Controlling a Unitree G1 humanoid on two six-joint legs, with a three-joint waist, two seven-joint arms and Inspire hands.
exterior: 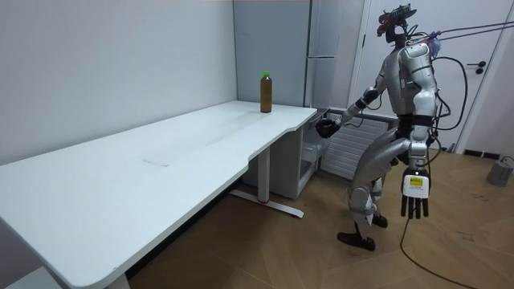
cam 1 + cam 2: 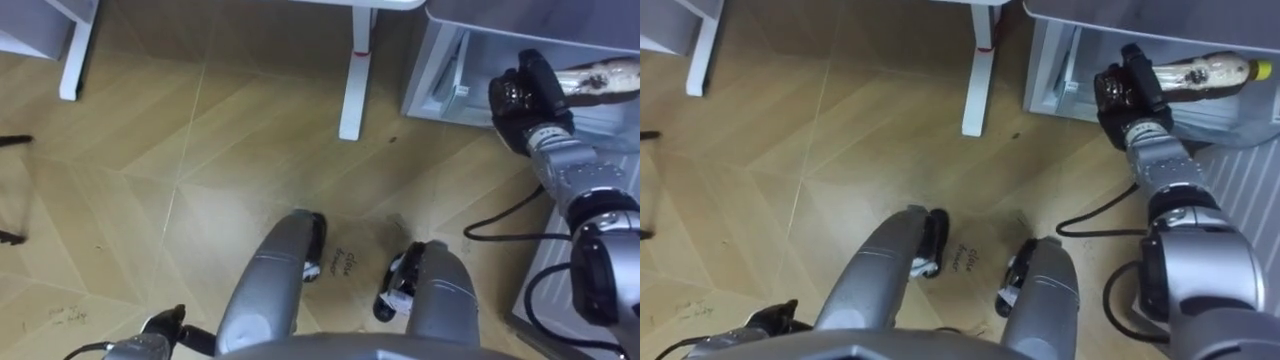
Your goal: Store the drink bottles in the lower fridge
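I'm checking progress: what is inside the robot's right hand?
A brown drink bottle, held sideways. The right hand is curled round one end and covers it, so that end cannot be seen; the rest sticks out toward the robot's right.

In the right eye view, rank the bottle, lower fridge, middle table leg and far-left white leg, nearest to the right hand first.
1. bottle: gripped in the right hand itself.
2. lower fridge: right behind the hand.
3. middle table leg: top centre.
4. far-left white leg: top left corner.
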